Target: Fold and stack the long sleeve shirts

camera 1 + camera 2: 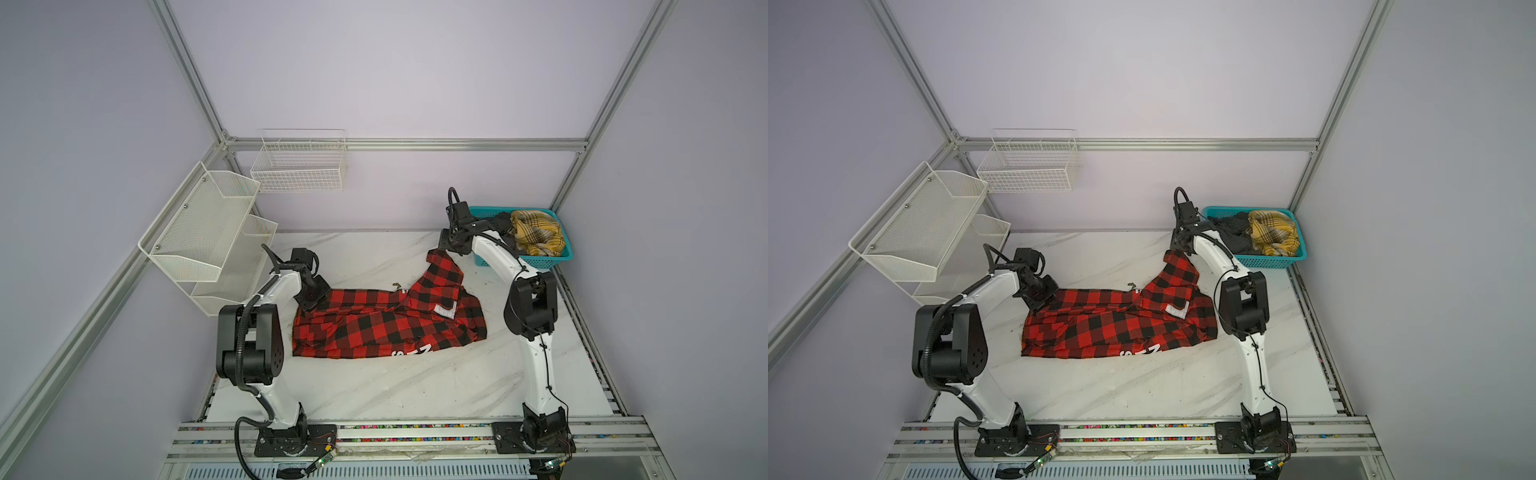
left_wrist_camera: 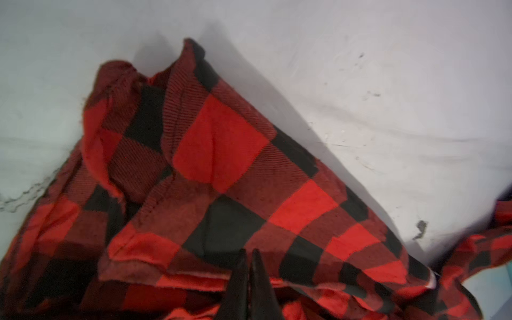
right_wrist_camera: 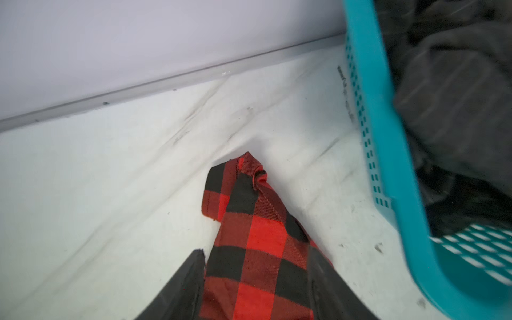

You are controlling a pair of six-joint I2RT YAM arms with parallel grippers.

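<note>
**Currently: flattening shirt one, no fold started**

Left gripper: fingertips pressed together, tips down on plaid cloth that lies under and ahead of them. Can't tell whether a layer is actually pinched.

Right gripper: jaws apart, held well above a sleeve. The sleeve runs below them and the cuff lies on the table just past the tips. Nothing is clamped.

Between the two grippers the red-and-black shirt sits bunched, with its layers doubled over. White letters are only partly visible at the edge on the arm-base side of both tools.

Just beside and beyond the right gripper is the teal basket. The dark grey shirt and yellow plaid shirt are heaped inside it, unfolded.

My read:
- Progress: early. The first shirt is being spread out and nothing is stacked.
- Next move: close the right jaws on the cuff, then draw the sleeve straight out, away from the left gripper.
- Left gripper: it should anchor its corner. If it has no cloth, it needs to re-grip first.
- Pull: keep it slow, since soft cloth will drag the whole body along.
- Risk: the basket wall is close to the right tool, so keep the pull path off it.
</note>
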